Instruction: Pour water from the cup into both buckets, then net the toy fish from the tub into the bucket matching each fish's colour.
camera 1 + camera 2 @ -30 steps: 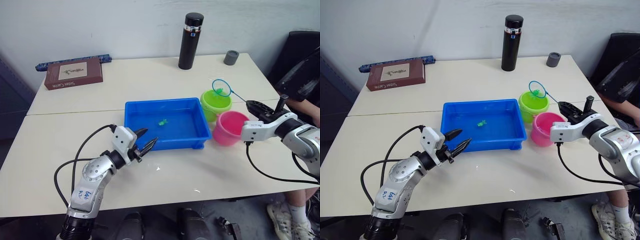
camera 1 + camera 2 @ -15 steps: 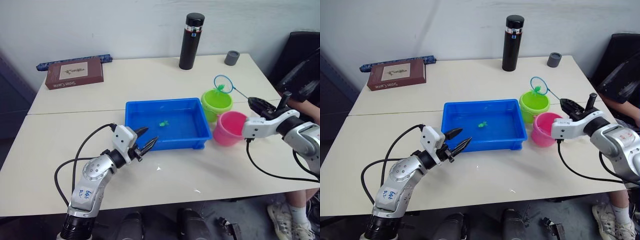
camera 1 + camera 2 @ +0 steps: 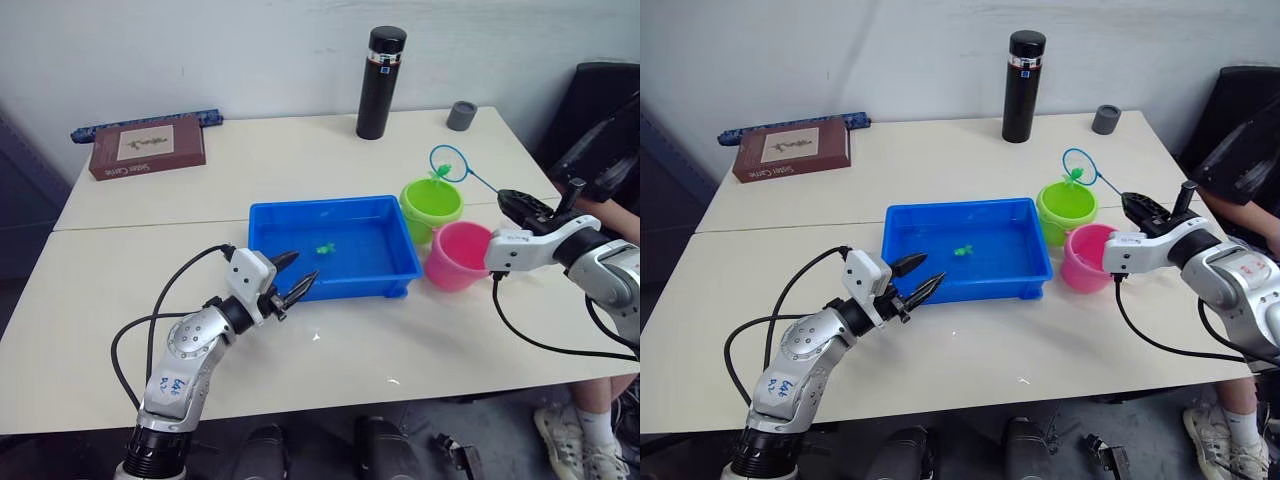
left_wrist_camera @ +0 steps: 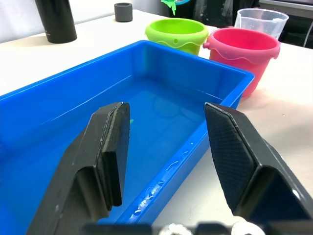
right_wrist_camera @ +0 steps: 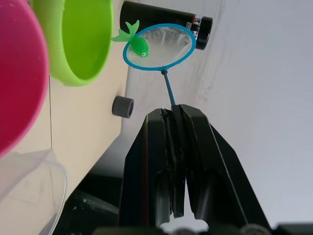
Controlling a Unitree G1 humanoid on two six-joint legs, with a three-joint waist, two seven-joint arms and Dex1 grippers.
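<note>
Holding the thin blue handle of a small net [image 5: 159,45] between its closed fingers, the right gripper [image 3: 522,207] stays above the table [image 3: 300,160] near its right edge, just behind the pink bucket [image 3: 459,255]. The ring of the net hangs in the air over the far rim of the green bucket [image 3: 432,204], and one green fish [image 5: 134,44] lies on the ring, partly over its edge. The two buckets stand touching each other, just beside the right end of the blue tub [image 3: 334,250], the green one behind the pink one. The tub sits near the middle of the table, and a second green fish [image 3: 324,246] rests in it near the middle. The left gripper [image 3: 293,281] hangs at the front left corner of the tub, with its fingers [image 4: 110,147] wide apart and nothing between them. The clear cup [image 4: 260,20] stands to the right of the pink bucket, towards the right edge of the table. A black flask [image 3: 380,69] and a small grey cup [image 3: 461,115] stand near the far edge, and a brown book [image 3: 147,146] lies near the far left corner.
</note>
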